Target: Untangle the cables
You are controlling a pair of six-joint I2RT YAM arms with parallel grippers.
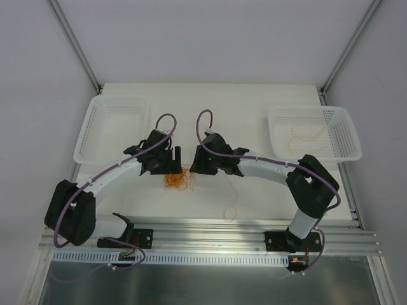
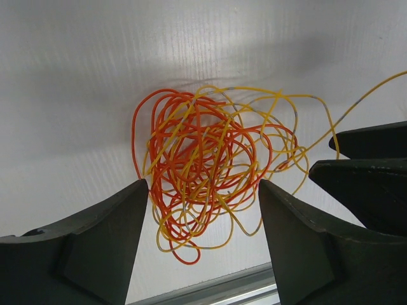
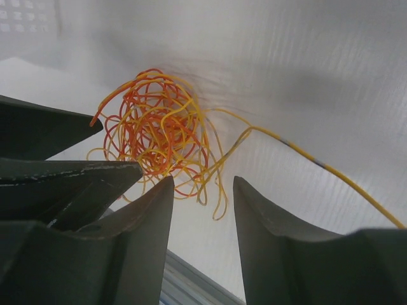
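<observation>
The cables (image 1: 176, 180) form a small tangle of red-orange and yellow loops on the white table between the two grippers. My left gripper (image 2: 203, 184) is open just above the tangle (image 2: 210, 159), and loops lie between its fingers without being pinched. My right gripper (image 3: 203, 181) is open beside the tangle (image 3: 156, 136). A yellow loop (image 3: 219, 200) hangs into its gap, untouched as far as I can see. One yellow strand (image 3: 331, 171) trails away from the tangle towards the near edge (image 1: 230, 210). From above, the left gripper (image 1: 170, 166) and right gripper (image 1: 194, 168) nearly meet.
A white basket (image 1: 113, 127) stands at the back left. Another white basket (image 1: 343, 149) at the back right holds a few pale strands (image 1: 305, 135). A metal rail (image 1: 210, 230) runs along the table's near edge, close to the tangle.
</observation>
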